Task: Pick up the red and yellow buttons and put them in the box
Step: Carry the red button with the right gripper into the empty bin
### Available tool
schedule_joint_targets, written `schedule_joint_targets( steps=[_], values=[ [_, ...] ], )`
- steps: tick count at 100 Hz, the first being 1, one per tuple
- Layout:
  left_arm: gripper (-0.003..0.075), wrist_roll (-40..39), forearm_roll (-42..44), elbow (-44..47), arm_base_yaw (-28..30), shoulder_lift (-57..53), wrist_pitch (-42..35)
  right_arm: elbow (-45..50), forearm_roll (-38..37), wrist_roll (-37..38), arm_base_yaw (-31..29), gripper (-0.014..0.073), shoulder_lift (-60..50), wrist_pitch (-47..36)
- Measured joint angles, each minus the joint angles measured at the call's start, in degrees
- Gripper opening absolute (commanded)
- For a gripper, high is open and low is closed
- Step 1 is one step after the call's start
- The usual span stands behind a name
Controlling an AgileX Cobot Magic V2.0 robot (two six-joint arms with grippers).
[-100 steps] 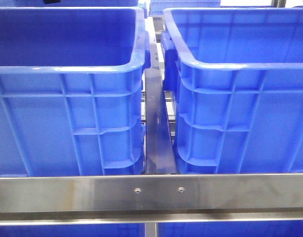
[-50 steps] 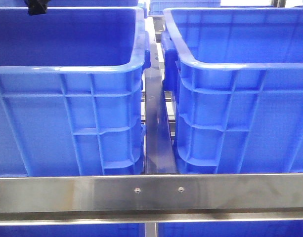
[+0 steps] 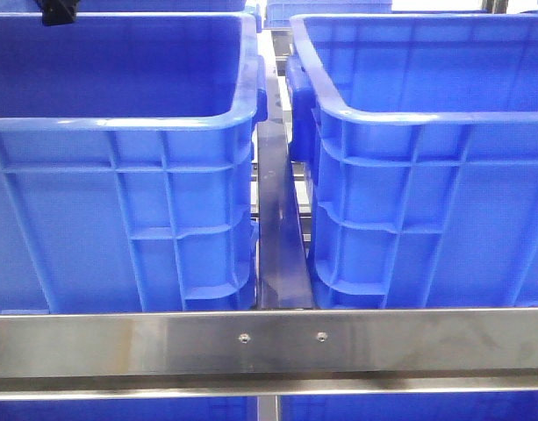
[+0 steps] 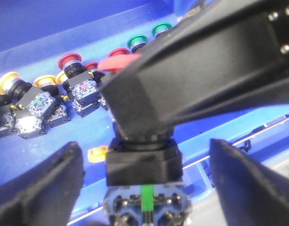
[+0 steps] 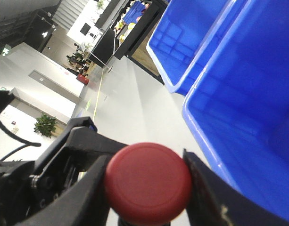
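Two deep blue bins [image 3: 119,175] side by side behind a steel rail [image 3: 269,342]. Red mushroom button [image 5: 148,182] clamped between right gripper [image 5: 144,188] jaws, cap toward that camera, body hanging between the wide-apart left gripper [image 4: 144,188] fingers. More red and yellow buttons [image 4: 45,94] along the bin floor beyond.

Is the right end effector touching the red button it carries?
Touching. Right wrist view: the red button sits between the right end effector fingers, both pressed against its cap.
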Motion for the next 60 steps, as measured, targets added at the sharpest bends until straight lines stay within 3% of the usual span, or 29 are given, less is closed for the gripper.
schedule_joint_targets(
  steps=[39, 49, 60],
  values=[
    [0.0490, 0.00, 0.50, 0.00, 0.00, -1.76, 0.00, 0.00, 0.09, 0.00, -8.96, 0.0075, 0.00, 1.38],
    [0.0368, -0.23, 1.33, 0.00, 0.00, -3.24, 0.00, 0.00, 0.09, 0.00, -11.25, 0.0075, 0.00, 2.74],
    [0.0166, -1.46, 3.09, 0.00, 0.00, -4.28, 0.00, 0.00, -0.65, 0.00, -13.07, 0.0075, -0.54, 3.46]
  ],
)
